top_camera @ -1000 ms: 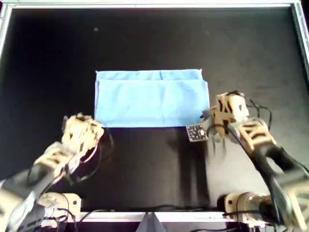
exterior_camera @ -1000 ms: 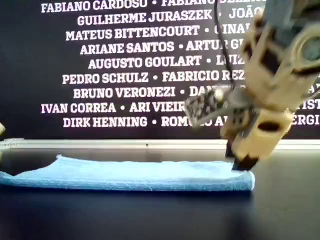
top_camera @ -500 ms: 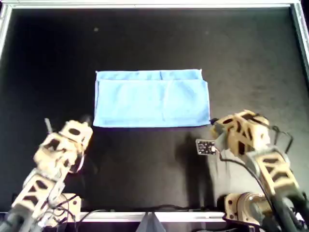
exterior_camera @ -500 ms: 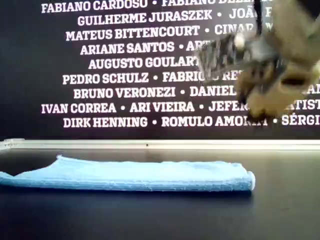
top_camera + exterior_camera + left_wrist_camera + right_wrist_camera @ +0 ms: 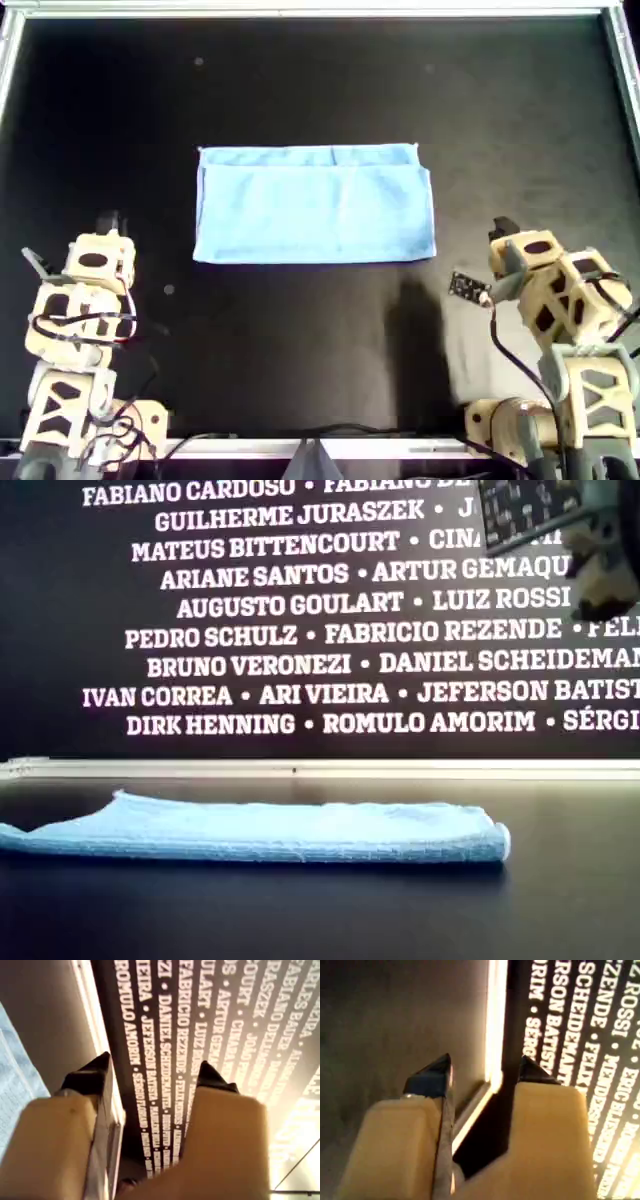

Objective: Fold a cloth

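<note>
The cloth (image 5: 315, 204) lies folded into a flat rectangle on the black desk (image 5: 320, 340), nearer the far edge than the near edge in the overhead view. Both arms stand at the near edge, well apart from it. The left hand (image 5: 152, 1080) is released, its fingers apart with nothing between them. The right hand (image 5: 482, 1077) is likewise spread and empty.

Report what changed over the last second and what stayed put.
Both arms pulled back from the cloth toward the overhead view's bottom edge; the left gripper and right gripper are open and empty. The cloth lies folded, unmoved.
</note>
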